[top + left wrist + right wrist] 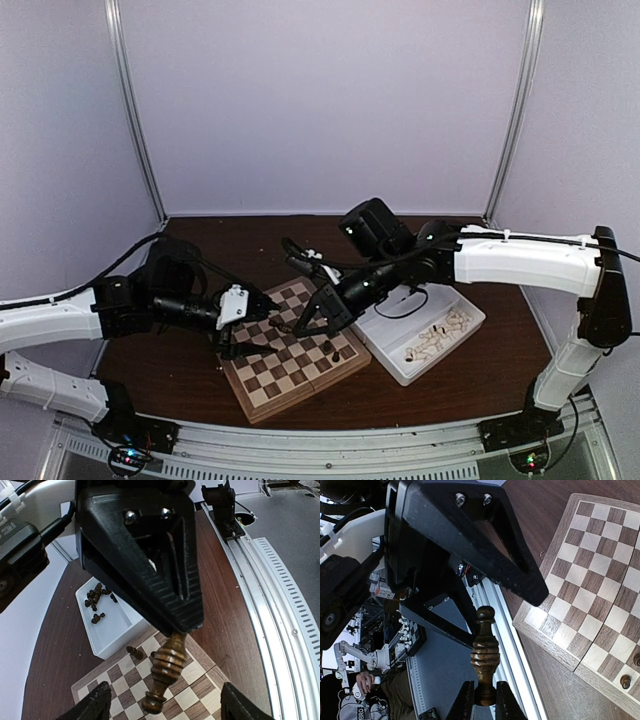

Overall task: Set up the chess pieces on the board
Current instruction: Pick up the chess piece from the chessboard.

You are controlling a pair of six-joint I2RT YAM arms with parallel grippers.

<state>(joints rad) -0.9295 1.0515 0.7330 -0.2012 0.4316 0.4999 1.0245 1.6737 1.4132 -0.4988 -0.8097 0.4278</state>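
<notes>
A dark brown chess piece (485, 650) is held in the air by its base, with my right gripper (485, 701) shut on it. In the left wrist view the same chess piece (167, 667) hangs from the right gripper's black finger between the spread fingers of my left gripper (166, 705), which is open and not touching it. This takes place over the near left part of the board (290, 375). Two dark chess pieces (134, 652) stand near the board's edge on the tray side.
A white two-compartment tray (400, 372) lies right of the board, with pale chessmen (437, 338) in one half and dark ones (97, 596) in the other. The aluminium rail (270, 595) runs along the table's near edge.
</notes>
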